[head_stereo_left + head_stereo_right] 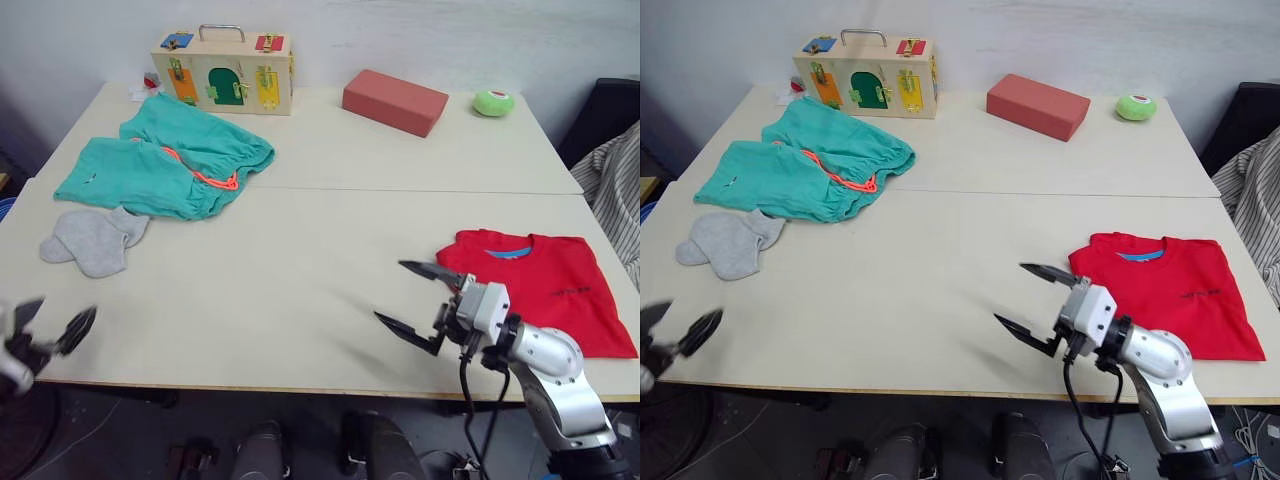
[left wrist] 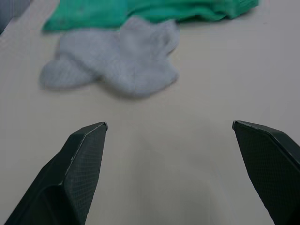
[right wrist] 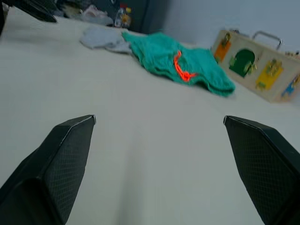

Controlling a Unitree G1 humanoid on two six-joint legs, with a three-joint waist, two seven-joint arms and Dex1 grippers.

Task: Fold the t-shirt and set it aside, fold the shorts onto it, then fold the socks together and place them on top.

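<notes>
Shirt (image 1: 535, 285) lies folded flat on the table (image 1: 300, 290), set aside at its right front, so I judge the first step done. I use the shirt as my landmark: shorts (image 1: 165, 165) sit well to its far left, unfolded, with socks (image 1: 92, 240) just in front of them. My right hand (image 1: 418, 297) hovers just left of the shirt, released and spread wide. My left hand (image 1: 48, 322) hangs at the left front edge, near the socks, also released.

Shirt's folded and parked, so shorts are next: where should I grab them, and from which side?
Take the shorts at the bunched waist by the orange drawstring, coming from the front edge with the open left hand. The gathers there give the fingers bulk; the legs lie flat on the table.
</notes>
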